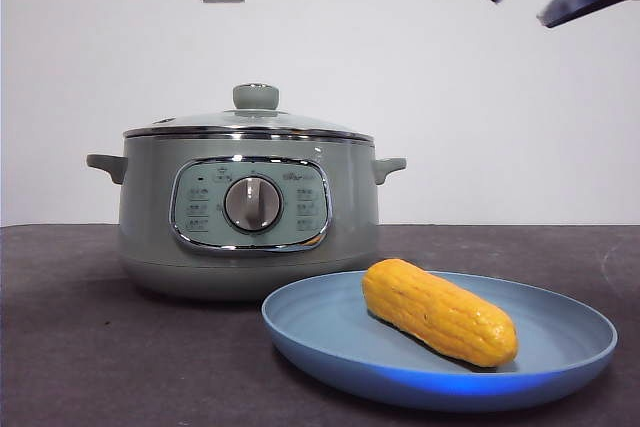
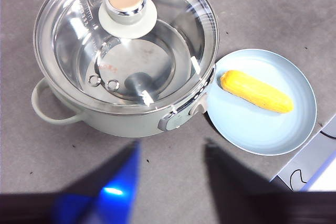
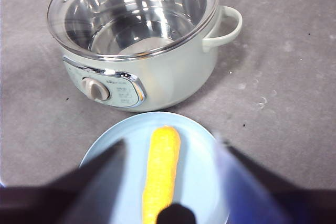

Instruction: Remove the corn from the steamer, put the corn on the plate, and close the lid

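Corn on plate; lid on steamer (closed)

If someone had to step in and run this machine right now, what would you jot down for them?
Left gripper: open, holding nothing, above the table in front of the steamer.
Right gripper: open, holding nothing, above the plate.
The corn lies on the blue plate, beside the steamer.
The lid sits on the steamer, which looks empty through the glass.
Done: corn out, corn plated, lid on.
Left: nothing obvious; perhaps check that the lid sits evenly.
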### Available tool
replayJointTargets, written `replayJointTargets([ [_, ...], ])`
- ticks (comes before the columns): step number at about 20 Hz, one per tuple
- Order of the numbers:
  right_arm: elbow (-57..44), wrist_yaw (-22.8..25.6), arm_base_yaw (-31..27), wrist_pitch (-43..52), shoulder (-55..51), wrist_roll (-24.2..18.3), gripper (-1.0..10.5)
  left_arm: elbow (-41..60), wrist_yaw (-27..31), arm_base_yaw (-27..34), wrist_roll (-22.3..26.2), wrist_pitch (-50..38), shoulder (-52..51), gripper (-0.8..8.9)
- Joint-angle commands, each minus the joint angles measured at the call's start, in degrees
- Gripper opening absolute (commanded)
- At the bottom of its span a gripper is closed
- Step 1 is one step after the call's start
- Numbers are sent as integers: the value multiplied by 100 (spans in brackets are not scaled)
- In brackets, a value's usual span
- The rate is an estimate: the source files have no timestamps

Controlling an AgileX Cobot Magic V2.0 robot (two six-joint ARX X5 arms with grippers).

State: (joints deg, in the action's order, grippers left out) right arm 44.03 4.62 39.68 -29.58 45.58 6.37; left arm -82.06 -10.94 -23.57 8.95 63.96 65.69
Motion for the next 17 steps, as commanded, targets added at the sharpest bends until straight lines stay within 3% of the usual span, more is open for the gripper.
replayJointTargets([
  [1, -20, -4, 7, 35, 4, -39, 1, 24, 13, 4, -39, 7, 0, -4],
  [17, -20, 2, 7, 35, 2, -39, 1, 24, 44, 17, 11, -208, -2, -4],
])
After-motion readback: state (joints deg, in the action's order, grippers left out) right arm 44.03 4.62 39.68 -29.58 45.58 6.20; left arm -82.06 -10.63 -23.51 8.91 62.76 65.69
